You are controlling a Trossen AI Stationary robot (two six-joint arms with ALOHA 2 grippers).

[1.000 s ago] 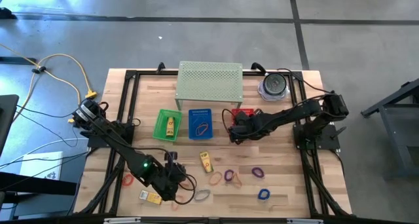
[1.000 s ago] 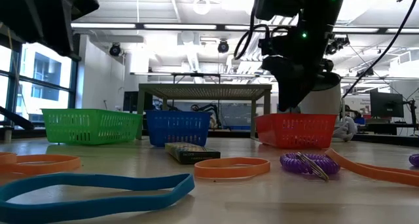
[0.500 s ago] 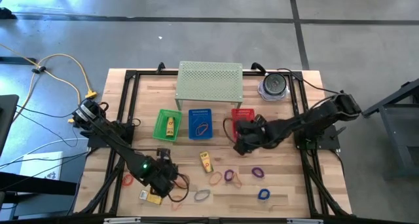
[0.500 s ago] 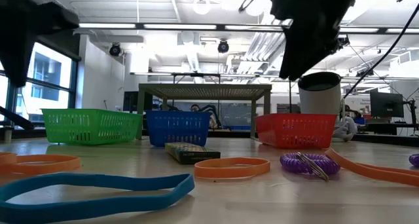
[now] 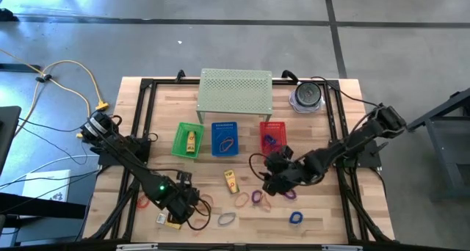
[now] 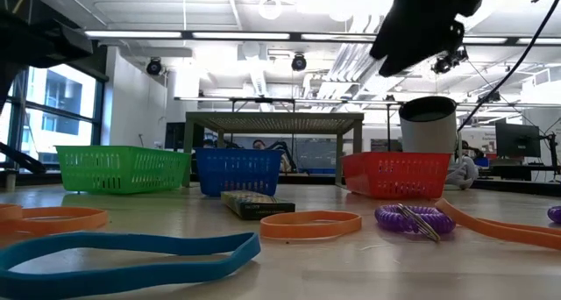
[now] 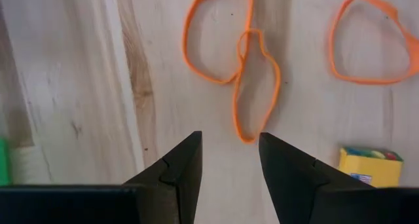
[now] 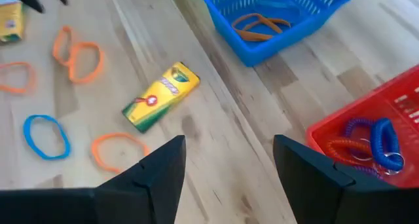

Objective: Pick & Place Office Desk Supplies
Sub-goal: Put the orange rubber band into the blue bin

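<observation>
Loosely scattered over the front of the wooden table [image 5: 323, 207] lie rubber bands [image 5: 255, 197], with a crayon packet [image 8: 160, 95] among them. Farther back, the green basket [image 5: 179, 141] holds another packet, the blue basket [image 8: 275, 18] an orange band, the red basket [image 8: 366, 142] coiled loops. Above two linked orange bands [image 7: 237, 73] hangs the left end effector [image 7: 229, 160], fingers apart and empty. Near the table's middle, the right end effector [image 8: 229, 160] is spread wide, holding nothing.

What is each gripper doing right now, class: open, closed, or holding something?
Left gripper: open, empty, above an orange band.
Right gripper: open, empty, above the table.
</observation>
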